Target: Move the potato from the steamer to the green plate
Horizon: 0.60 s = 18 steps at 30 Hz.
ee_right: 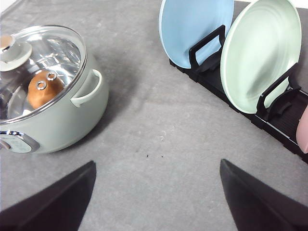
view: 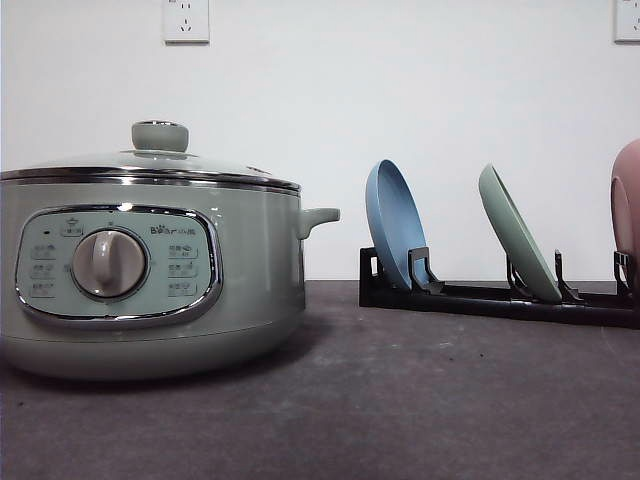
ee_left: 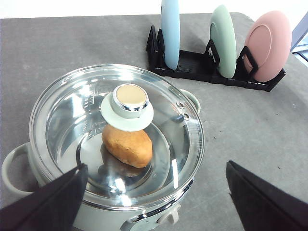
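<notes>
Inside the lidded steamer [ee_left: 115,144], under glass: the potato [ee_left: 127,147], smooth orange-brown oval, perhaps resting on the inner tray. Upright in the black rack [view: 500,298], the green plate [ee_right: 260,55]. Left gripper [ee_left: 154,202] and right gripper [ee_right: 156,197] both spread wide, holding nothing.

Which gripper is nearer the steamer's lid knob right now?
Left. The left gripper hangs open just above the steamer, close to the lid knob. The right gripper hovers open over bare table, between steamer and plate rack.
</notes>
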Each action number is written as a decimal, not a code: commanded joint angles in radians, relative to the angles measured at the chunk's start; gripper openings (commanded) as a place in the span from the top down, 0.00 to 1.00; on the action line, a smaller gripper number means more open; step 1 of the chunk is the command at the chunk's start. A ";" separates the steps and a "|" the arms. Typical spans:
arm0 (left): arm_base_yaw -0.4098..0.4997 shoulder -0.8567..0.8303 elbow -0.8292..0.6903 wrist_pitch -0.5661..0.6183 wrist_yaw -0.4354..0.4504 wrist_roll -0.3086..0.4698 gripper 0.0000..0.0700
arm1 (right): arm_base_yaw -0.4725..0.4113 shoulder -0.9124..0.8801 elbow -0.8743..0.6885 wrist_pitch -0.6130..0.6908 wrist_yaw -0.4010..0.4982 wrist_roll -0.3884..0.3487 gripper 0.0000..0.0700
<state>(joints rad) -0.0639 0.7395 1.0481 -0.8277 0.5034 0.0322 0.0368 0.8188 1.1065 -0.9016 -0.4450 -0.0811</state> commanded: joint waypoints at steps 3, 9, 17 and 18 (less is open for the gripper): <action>-0.003 0.006 0.024 0.012 0.006 0.001 0.15 | 0.002 0.005 0.022 0.011 0.000 0.007 0.25; -0.003 0.005 0.024 0.012 0.006 0.000 0.15 | 0.002 0.011 0.022 0.065 0.000 0.095 0.26; -0.003 0.005 0.024 0.011 0.006 0.001 0.15 | 0.002 0.114 0.080 0.142 0.000 0.185 0.26; -0.003 0.005 0.024 0.011 0.006 0.001 0.15 | 0.002 0.139 0.101 0.146 0.000 0.187 0.26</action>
<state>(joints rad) -0.0639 0.7395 1.0481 -0.8279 0.5034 0.0322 0.0368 0.9350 1.1752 -0.7714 -0.4450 0.0787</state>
